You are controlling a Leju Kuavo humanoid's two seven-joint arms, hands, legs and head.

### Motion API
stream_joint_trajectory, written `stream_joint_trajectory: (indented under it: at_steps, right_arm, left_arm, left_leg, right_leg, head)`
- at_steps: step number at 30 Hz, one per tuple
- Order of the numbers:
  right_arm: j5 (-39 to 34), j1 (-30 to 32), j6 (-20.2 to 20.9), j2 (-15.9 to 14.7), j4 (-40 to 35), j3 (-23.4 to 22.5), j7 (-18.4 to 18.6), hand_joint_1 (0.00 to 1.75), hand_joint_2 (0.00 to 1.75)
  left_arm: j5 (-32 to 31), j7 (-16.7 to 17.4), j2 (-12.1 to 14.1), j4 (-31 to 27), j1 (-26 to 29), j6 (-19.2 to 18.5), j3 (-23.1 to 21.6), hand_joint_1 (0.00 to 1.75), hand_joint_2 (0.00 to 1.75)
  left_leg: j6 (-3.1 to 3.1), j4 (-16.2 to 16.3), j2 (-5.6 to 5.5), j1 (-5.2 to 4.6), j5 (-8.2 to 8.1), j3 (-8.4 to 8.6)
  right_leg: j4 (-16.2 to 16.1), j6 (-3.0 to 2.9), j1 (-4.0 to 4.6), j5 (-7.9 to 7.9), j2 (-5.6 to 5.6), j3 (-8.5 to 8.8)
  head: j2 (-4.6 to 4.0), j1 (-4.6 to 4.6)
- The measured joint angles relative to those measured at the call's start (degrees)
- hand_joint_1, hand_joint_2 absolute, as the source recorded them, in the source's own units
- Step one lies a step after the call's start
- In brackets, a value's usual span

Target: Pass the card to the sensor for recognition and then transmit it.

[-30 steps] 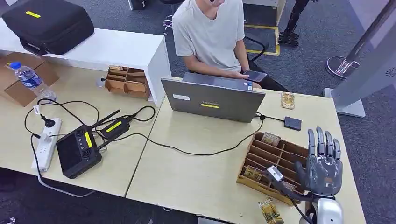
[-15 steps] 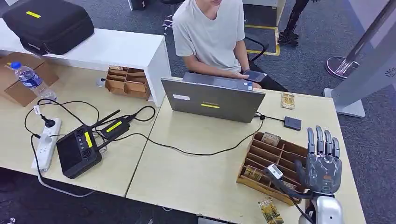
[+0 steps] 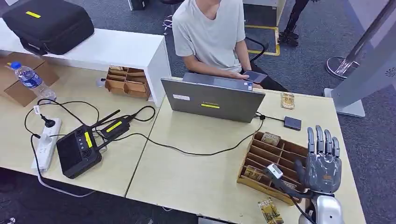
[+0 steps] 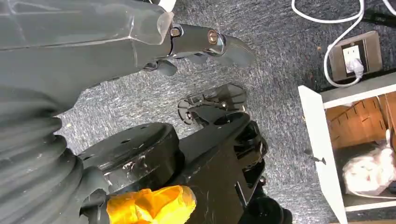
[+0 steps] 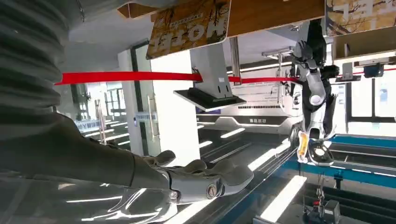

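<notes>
A: What was hard to see?
B: Card (image 3: pixel 270 211) at table's (image 3: pixel 196 182) front edge, partly cut off by frame; print unreadable.
A: Right hand (image 3: pixel 322 163)?
B: Raised by the wooden tray (image 3: pixel 267 163), fingers straight, spread, holding nothing.
A: Left hand (image 4: pixel 205 44)?
B: Hung over carpet; fingers apart, nothing in them, far as I could tell.

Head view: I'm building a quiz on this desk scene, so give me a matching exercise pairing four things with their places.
Things:
1. water bottle
2. laptop
3. right hand
4. black case

Places:
A. over the wooden card tray
B. on the white shelf
C. beside the cardboard box
D. in front of the seated person

Pairs: 1-C, 2-D, 3-A, 4-B
</notes>
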Motion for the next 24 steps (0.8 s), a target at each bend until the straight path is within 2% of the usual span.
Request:
stream_joint_trajectory:
  at_steps: [1, 2, 24]
  right_arm:
    - [0.2, -0.1, 0.0, 0.0, 0.1, 0.0, 0.0, 0.10, 1.75]
    - [0.2, -0.2, 0.1, 0.0, 0.2, 0.0, 0.0, 1.75, 1.75]
    - [-2.6, -0.4, 1.3, 0.0, 0.5, -1.0, -1.3, 1.75, 1.75]
  left_arm:
    - [0.0, 0.0, 0.0, 0.0, 0.0, 0.0, 0.0, 0.00, 1.75]
    - [0.0, 0.0, 0.0, 0.0, 0.0, 0.0, 0.0, 0.00, 1.75]
    - [0.2, 0.0, -0.2, 0.0, 0.0, 0.2, 0.0, 0.00, 1.75]
  left_leg:
    - [0.00, 0.0, 0.00, 0.00, 0.00, 0.00]
    - [-0.04, 0.0, 0.00, 0.00, 0.02, 0.00]
    - [-0.05, 0.0, -0.01, 0.00, 0.03, 0.00]
  right_leg:
    - [0.0, 0.00, 0.00, 0.00, 0.00, 0.00]
    - [0.0, 0.00, 0.00, 0.00, 0.00, 0.00]
    - [0.0, 0.00, 0.00, 0.00, 0.00, -0.01]
  head:
    - [0.00, 0.00]
    - [0.00, 0.02]
    - [0.00, 0.02]
